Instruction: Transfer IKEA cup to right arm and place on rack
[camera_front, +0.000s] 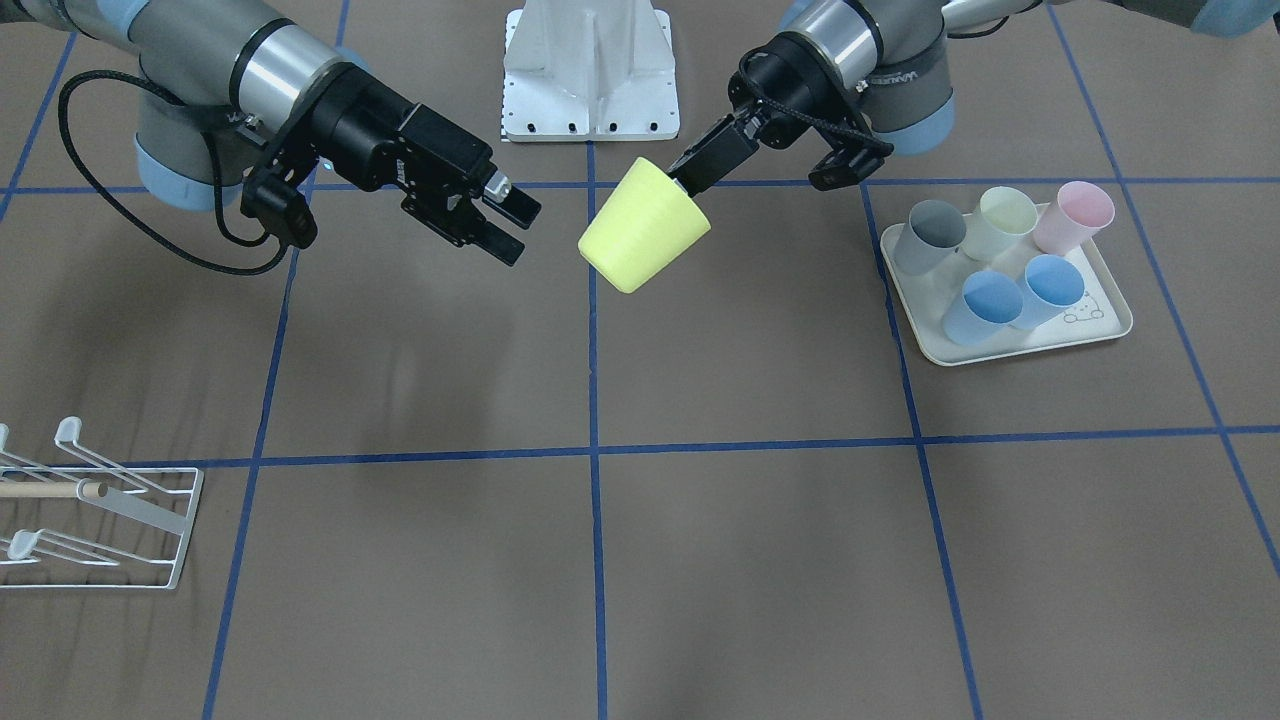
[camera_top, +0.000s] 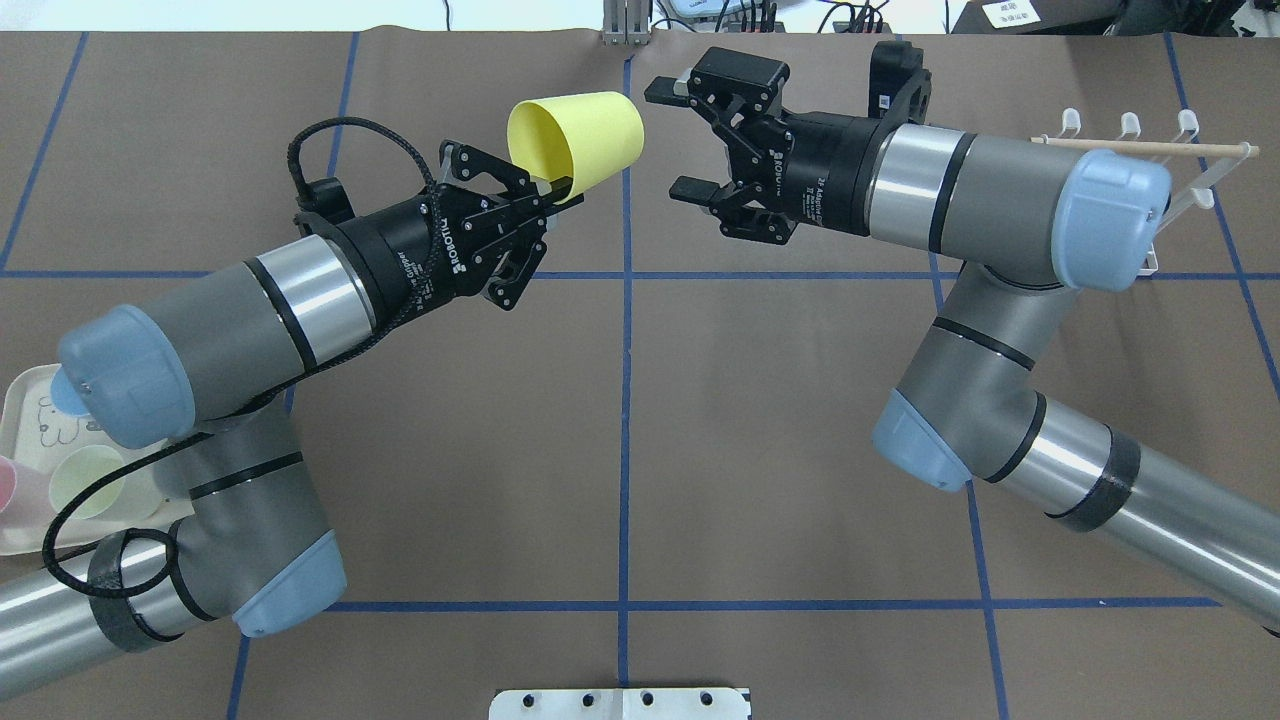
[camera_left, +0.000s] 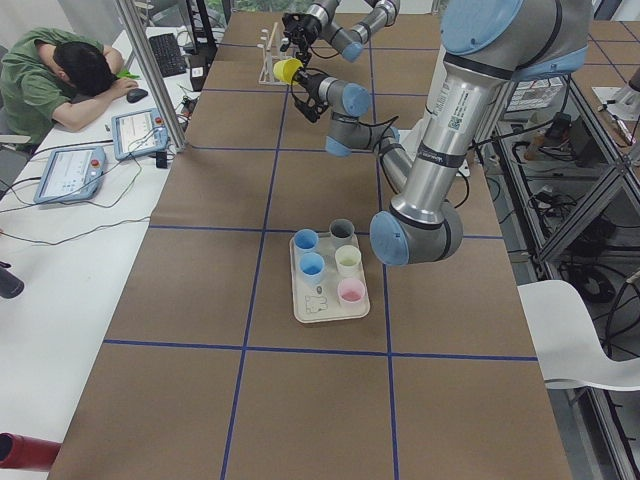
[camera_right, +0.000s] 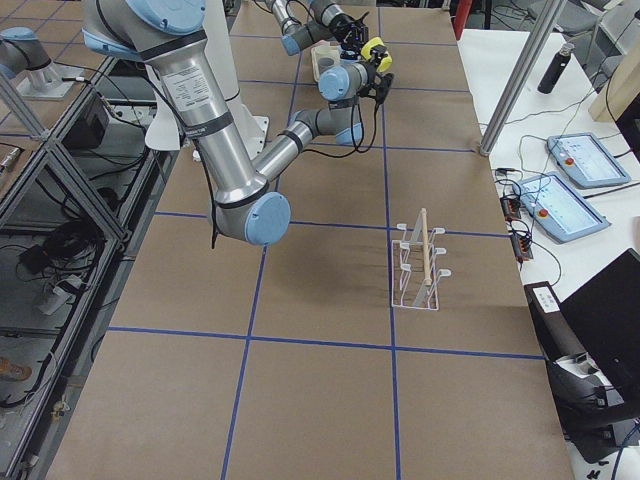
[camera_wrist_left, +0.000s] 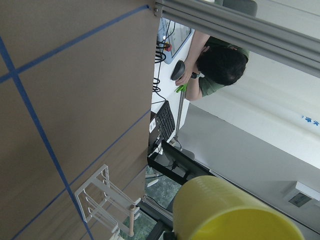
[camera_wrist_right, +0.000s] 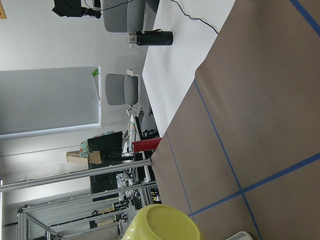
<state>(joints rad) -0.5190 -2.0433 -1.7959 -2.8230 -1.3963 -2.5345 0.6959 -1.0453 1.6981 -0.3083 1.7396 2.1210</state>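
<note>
1. The yellow IKEA cup is carried clear of the table on its side. It is well apart from the rack, which stands at the table's end on the right arm's side.
2. The cup's rim is pinched by the left gripper, and the cup's closed base is turned toward the rack. Picking the cup up can therefore be judged done.
3. The right gripper is held on the rack side of the cup, just beside its base, with its fingers spread wide. No contact with the cup is seen, so the hand-over is judged to be set up but not yet made.
4. What is left, as judged:
   - the spread fingers are to be brought around the cup's body and pressed together;
   - the rim is to be let go by the left gripper;
   - the cup is to be carried to the rack and set on a prong.
5. No cup is seen on the rack's prongs.
6. Five other cups are seen on the cream tray, at the table's end opposite the rack.
</note>
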